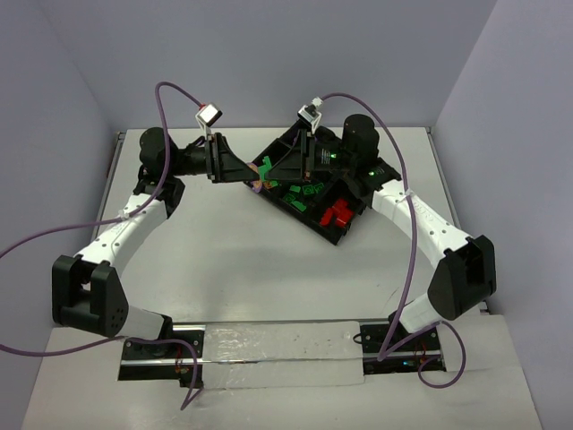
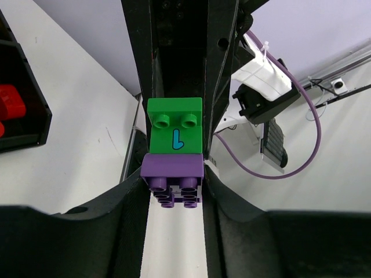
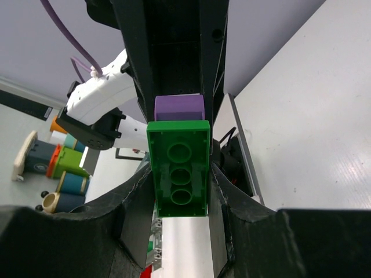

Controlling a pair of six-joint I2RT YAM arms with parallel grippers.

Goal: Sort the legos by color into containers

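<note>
- Reaching in from both sides and meeting nose to nose over the left corner of the black tray (image 1: 329, 235), which sits slantwise on the far part of the white counter (image 1: 224, 260).
- Pinching a purple brick (image 2: 173, 174) between the left fingers (image 2: 124, 223), drawn in to just the width of the piece, with one pad against each of its sides.
- Gripping a green brick (image 3: 178, 174) between the right fingers (image 3: 130, 223), likewise narrowed down to the brick's width and pressed on both flanks.
- Joined end to end, purple against green, spanning the short gap between the two facing wrists.
- From the left wrist: purple nearest, its studs turned toward the lens; beyond it the green face with two studs and a teal "L" mark.
- From the right wrist: green nearest, underside up with three round sockets in a row; purple peeking out just behind it.
- From above: green brick showing between the two grippers' fingertips, but cannot tell there how the joined pair sits.
- Lying in the tray: red bricks (image 1: 337, 215) in the compartment nearest the arm bases, green bricks (image 1: 300, 190) in a middle compartment.
- Beside the tray's left corner, under the meeting wrists: an orange piece (image 1: 260, 185); cannot tell whether inside the rim or just outside it.
</note>
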